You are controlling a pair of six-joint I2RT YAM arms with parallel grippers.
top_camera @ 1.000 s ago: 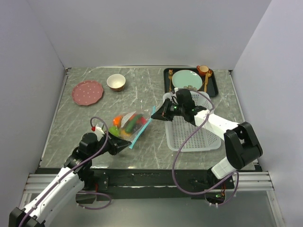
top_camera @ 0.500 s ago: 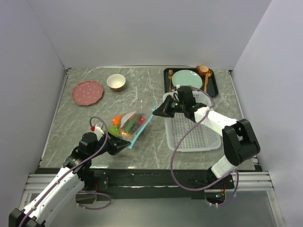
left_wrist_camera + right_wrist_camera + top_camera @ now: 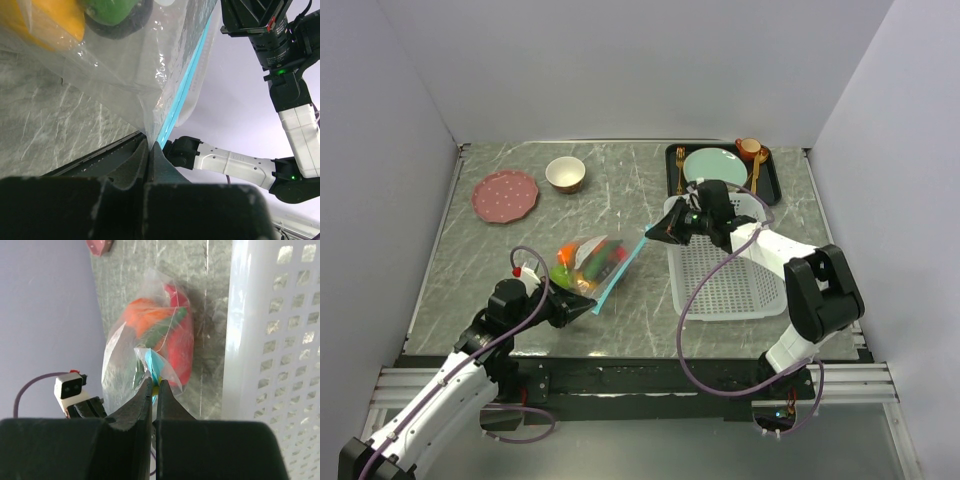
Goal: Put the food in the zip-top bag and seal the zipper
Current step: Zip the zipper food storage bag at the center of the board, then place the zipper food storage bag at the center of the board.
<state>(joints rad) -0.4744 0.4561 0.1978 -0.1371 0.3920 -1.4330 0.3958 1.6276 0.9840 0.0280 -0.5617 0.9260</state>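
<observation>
The zip-top bag (image 3: 588, 262), food (image 3: 582, 270) inside, stretched between the left gripper (image 3: 592, 307), pinching the near end of the zipper (image 3: 620, 268), and the right gripper (image 3: 650, 236), apparently clamped on its far end beside the basket (image 3: 725, 285).

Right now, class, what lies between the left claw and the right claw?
The teal zipper of the zip-top bag runs between them, the left claw pinching one end and the right claw the other; the top external view shows it.

Grey marbled table top (image 3: 490, 265), streaked with white, boxed in by plain pale walls: far wall (image 3: 620, 70), left wall (image 3: 370, 200), right wall (image 3: 910, 200). Silver metal rail (image 3: 865, 385) along the near edge, dark strip (image 3: 640, 358) just beyond it. Soft, even light throughout
</observation>
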